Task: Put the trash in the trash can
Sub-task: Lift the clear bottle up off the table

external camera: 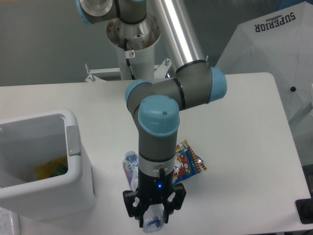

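At the far left of your view sits the trash can [73, 171], a white bin with a thick rim and a grey tab on the side facing the arm; inside it you can see something yellow and green [49, 169] lying at the bottom. It stands on the white surface [244, 147], close to the front left edge.

Just right of the bin, your arm [156, 132] reaches down toward the near edge of the surface, its wrist pointing down at a slant. The gripper [154, 215] hangs at the bottom of the frame with its black fingers closed around the clear water bottle [131, 166]. One end of the bottle shows below the fingers, and the rest runs up behind the wrist, coming out on its left side in your view. The bottle is off the surface.

To the right of the wrist, partly hidden by it, the blue snack packet [188, 161] lies flat on the surface. Farther right, beyond the surface's edge, stands a white umbrella [274, 44] printed with "SUPERIOR".
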